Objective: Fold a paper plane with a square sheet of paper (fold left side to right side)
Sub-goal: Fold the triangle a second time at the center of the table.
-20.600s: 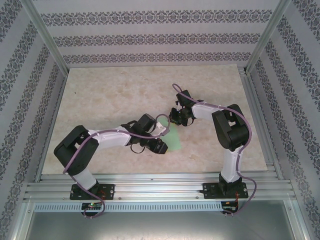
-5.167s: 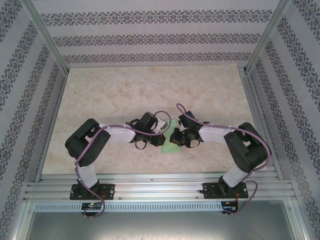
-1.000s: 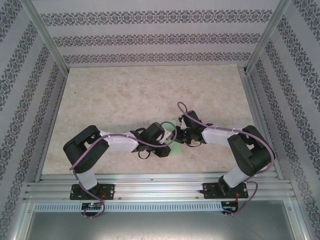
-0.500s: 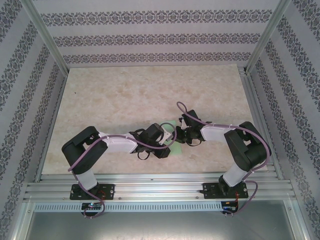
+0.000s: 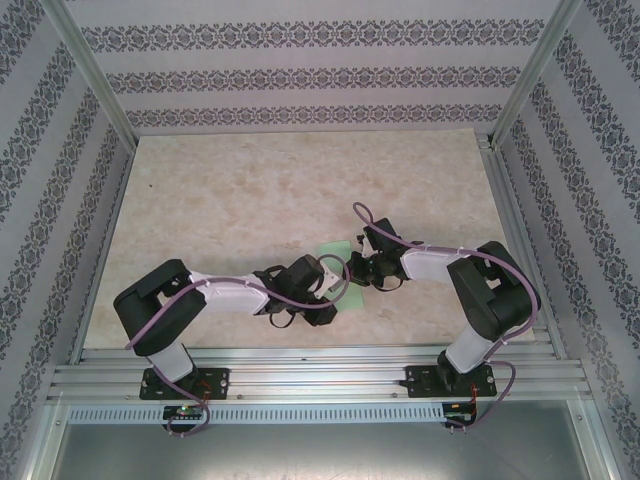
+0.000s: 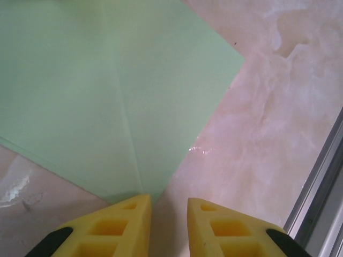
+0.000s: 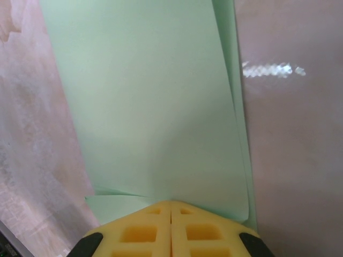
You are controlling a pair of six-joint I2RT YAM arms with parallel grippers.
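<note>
Mid-fold: right gripper [image 7: 171, 203] clenched at paper's [image 7: 150, 107] edge, left gripper [image 6: 169, 199] parted, empty, at its corner; next, probably pressing it flat.

From above, a sliver of the green paper [image 5: 335, 250] shows between the two wrists, which cover the rest; we cannot make out its folds at that size. In the left wrist view it runs off at 12 and 9 o'clock, and the left end effector [image 6: 169, 206] is cut off at 6 o'clock. In the right wrist view the paper leaves at 12 o'clock, and the right end effector [image 7: 171, 209] hides its near edge.
</note>
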